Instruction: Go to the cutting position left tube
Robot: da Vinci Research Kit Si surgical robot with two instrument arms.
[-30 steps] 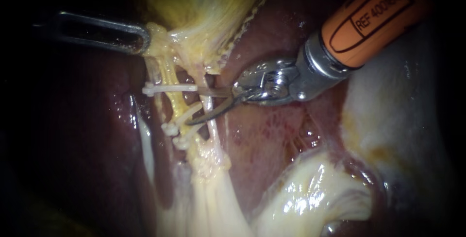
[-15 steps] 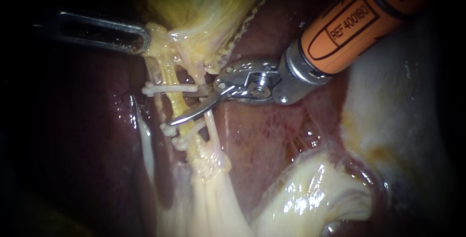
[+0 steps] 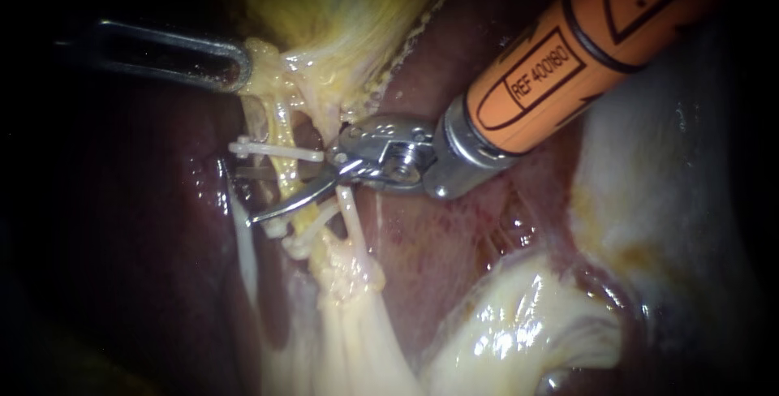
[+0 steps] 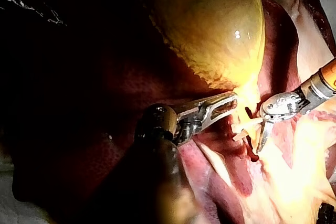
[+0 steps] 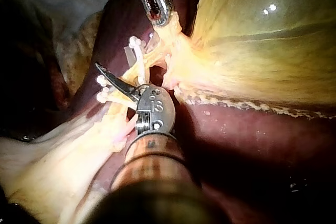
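Note:
My right instrument (image 3: 247,196), on an orange shaft, reaches in from the upper right. Its blades are open and straddle the yellow left tube (image 3: 286,170). They sit below the upper white clip (image 3: 276,151) and above the two lower clips (image 3: 281,226). The pale right tube (image 3: 350,211) runs under the instrument's wrist. My left instrument (image 3: 240,69) comes in from the left, its jaws shut on the gallbladder neck (image 3: 264,67). In the left wrist view those jaws (image 4: 231,102) pinch the tissue under the gallbladder (image 4: 215,19).
Dark red liver (image 3: 454,201) surrounds the tubes. Pale fatty tissue (image 3: 519,323) lies at the lower right, and yellow strands (image 3: 349,315) run down from the clips. The gallbladder body (image 5: 262,40) bulges beside the right instrument.
My right instrument has moved left past the right tube, and its open blades now lie around the left tube between the clips. The left instrument has held still.

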